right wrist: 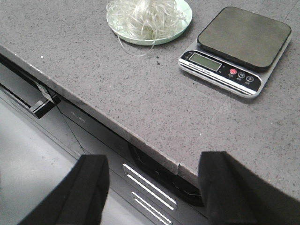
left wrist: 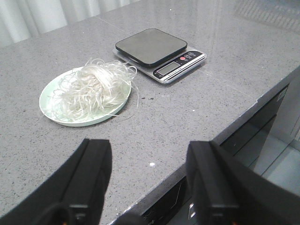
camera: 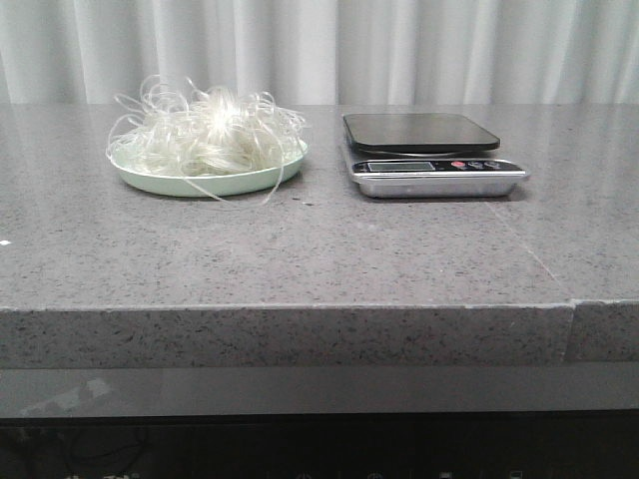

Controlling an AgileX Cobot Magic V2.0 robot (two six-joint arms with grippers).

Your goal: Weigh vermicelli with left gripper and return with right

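Loose tangle of thin whitish vermicelli [camera: 207, 133] heaped on a pale green round plate [camera: 180, 184], toward the far left of the grey speckled stone tabletop [camera: 300, 249], well apart from both pairs of fingers. Black blocky left gripper [left wrist: 150, 180] spread wide and empty, hanging over the near edge of the tabletop, noodles and plate well beyond the fingers [left wrist: 91, 173]. Black right gripper [right wrist: 152, 187] likewise parted and holding nothing, out past the near edge, above dark drawer fronts with silver handles [right wrist: 150, 185].

Neither gripper visible from the front; only the wrist views show them. Drawers seen from both wrists.

Beside the plate, toward the right, a silver kitchen scale with a black square platform [camera: 424, 150], display and a red button facing the near edge. A few stray strands trailing over the plate rim onto the tabletop. Nothing between fingers and noodles but bare stone.
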